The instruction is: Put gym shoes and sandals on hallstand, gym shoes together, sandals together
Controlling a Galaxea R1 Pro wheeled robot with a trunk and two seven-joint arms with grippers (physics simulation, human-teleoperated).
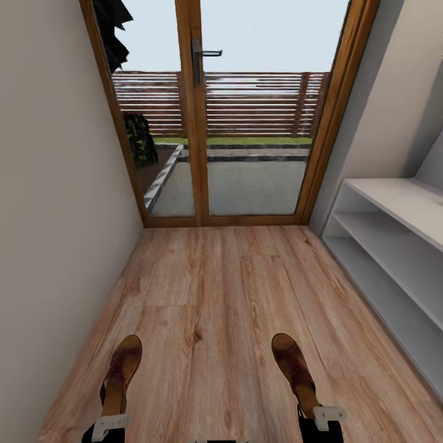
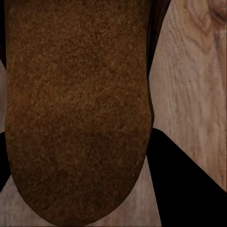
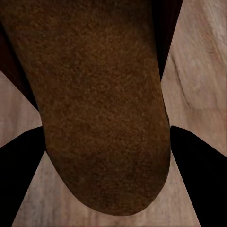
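Note:
Two dark brown sandals are held just above the corridor floor [image 1: 215, 295], toes pointing away from me. My left gripper [image 1: 111, 426] is shut on the heel end of the left sandal [image 1: 122, 369]. On the other side, my right gripper [image 1: 324, 418] grips the right sandal [image 1: 294, 364] the same way. In the left wrist view the brown sandal [image 2: 78, 113] sits between dark fingers [image 2: 189, 179]. The right wrist view has the other sandal [image 3: 99, 104] between its fingers [image 3: 203, 165]. The hallstand [image 1: 403, 200] stands along the right wall, its bench top and two lower shelves bare. The gym shoes are out of view.
A wood-framed glass door [image 1: 197, 123] closes the corridor straight ahead. A plain wall [image 1: 55, 215] runs close along the left. Open plank floor lies between the sandals and the door.

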